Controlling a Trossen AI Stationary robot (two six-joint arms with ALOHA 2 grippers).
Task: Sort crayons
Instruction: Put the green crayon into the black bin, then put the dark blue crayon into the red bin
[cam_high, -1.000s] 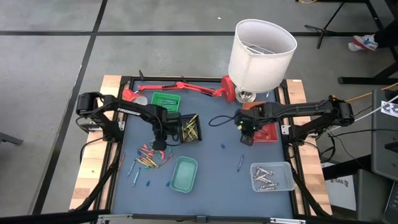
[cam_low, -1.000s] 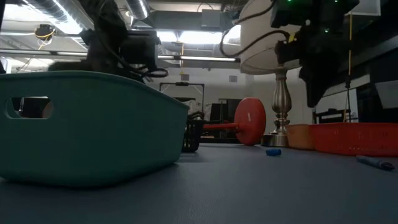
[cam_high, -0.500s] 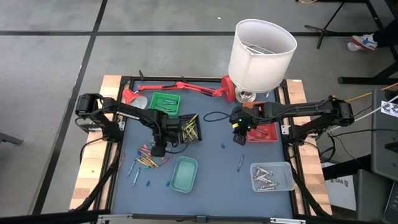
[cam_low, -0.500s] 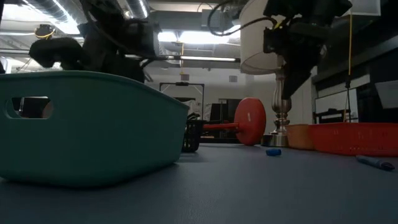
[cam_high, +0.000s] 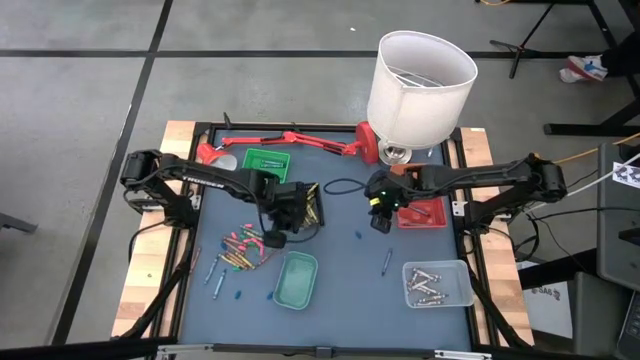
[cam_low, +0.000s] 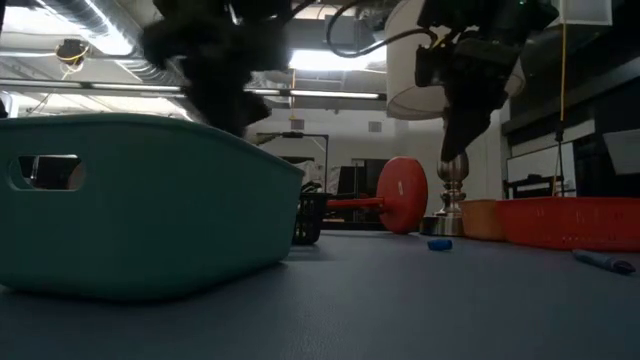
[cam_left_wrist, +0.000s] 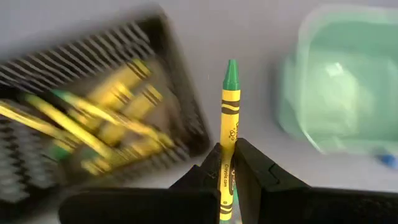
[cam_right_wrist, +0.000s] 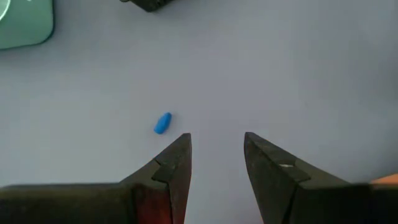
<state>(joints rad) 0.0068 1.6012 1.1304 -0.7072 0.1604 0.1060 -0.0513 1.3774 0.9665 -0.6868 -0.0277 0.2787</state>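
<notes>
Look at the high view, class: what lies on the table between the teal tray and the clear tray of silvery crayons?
Between the teal tray and the clear tray, one blue crayon lies on the otherwise bare mat, as the high view shows.

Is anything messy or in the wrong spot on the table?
Yes. A pile of crayons lies loose on the mat, not in any tray, and one small blue bit sits alone in the middle.

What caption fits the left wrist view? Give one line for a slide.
Left tool shut on a green crayon, held over the table between the black tray of crayons and the green tray.
</notes>
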